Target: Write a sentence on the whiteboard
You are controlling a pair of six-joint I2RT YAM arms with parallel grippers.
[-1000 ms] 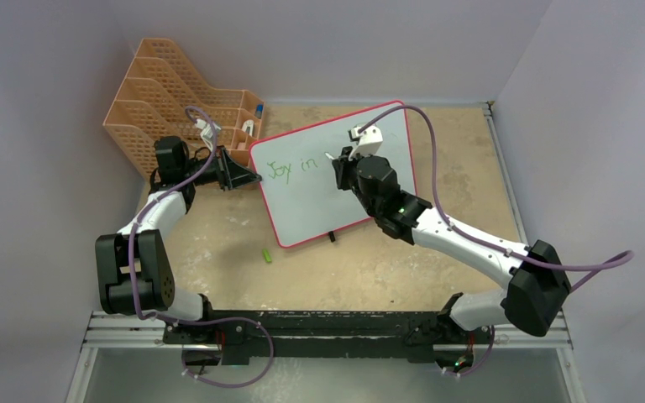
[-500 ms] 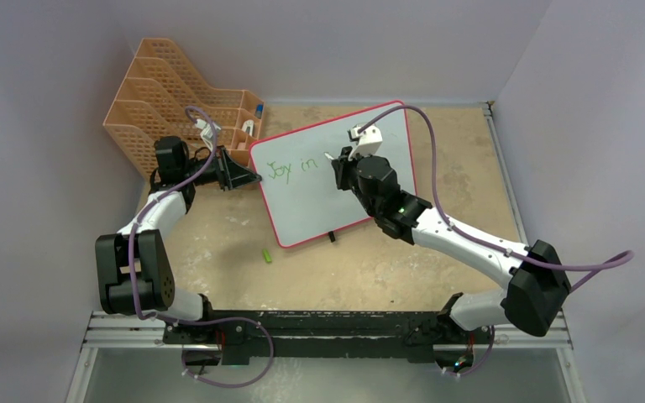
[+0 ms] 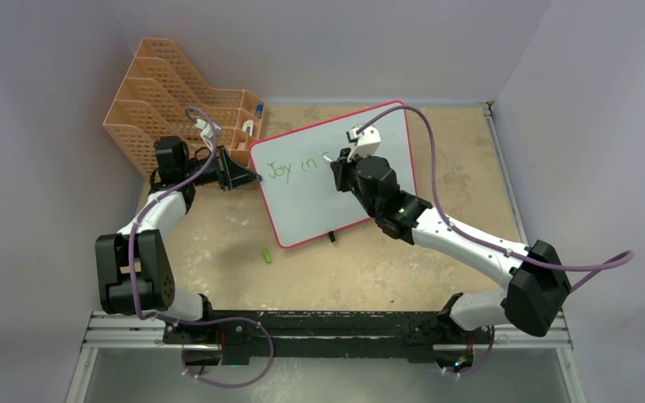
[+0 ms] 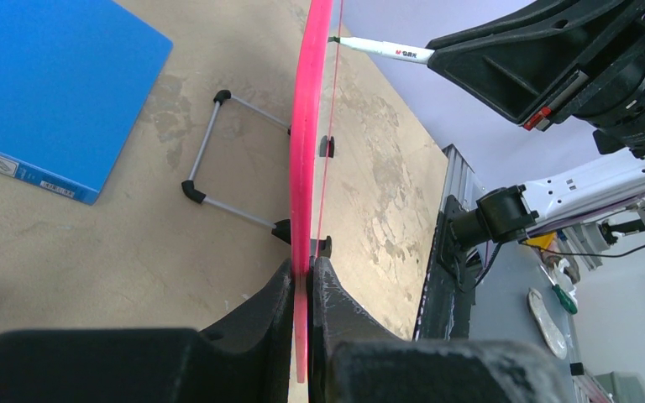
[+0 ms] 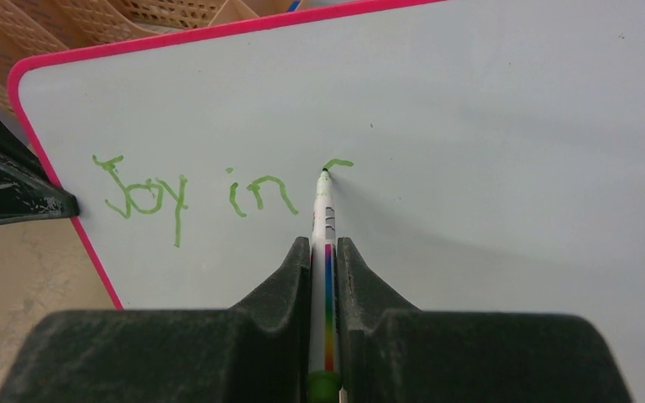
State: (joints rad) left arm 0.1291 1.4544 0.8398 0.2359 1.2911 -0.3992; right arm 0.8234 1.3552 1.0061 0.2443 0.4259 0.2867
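- Far left: an orange file rack (image 3: 159, 92) stands at 10 o'clock on the desk (image 3: 218, 243) and plays no part in this step.
- The left tool (image 4: 302, 273) is closed narrowly on the pink frame of the whiteboard (image 3: 302, 201), at the board's 9 o'clock edge. It has not shifted over the last second and serves as a brace.
- The whiteboard stands tilted on its wire stand (image 4: 218, 151) near the middle of the desk, toward 12 o'clock. Its writing face is turned to the right arm.
- A small green cap (image 3: 266, 255), presumably the marker's, lies on the desk at 7 o'clock of the board, apart from it.
- The sentence (image 5: 193, 197) so far reads "Joy in", in green, along the upper part of the board.
- The change: at 3 o'clock of "in" there is now a short hooked stroke. Over the last second the right tool (image 5: 325, 248) has crept slightly toward 9 o'clock in the top view.
- The right tool is clamped on a white marker (image 5: 326, 218), whose tip touches the board at the lower end of that hook.
- Reading: the hook is likely the top of the "s" in the third word. On that reading two words are done and most of the sentence remains. The next curve needs steady tip contact and an unmoving board.
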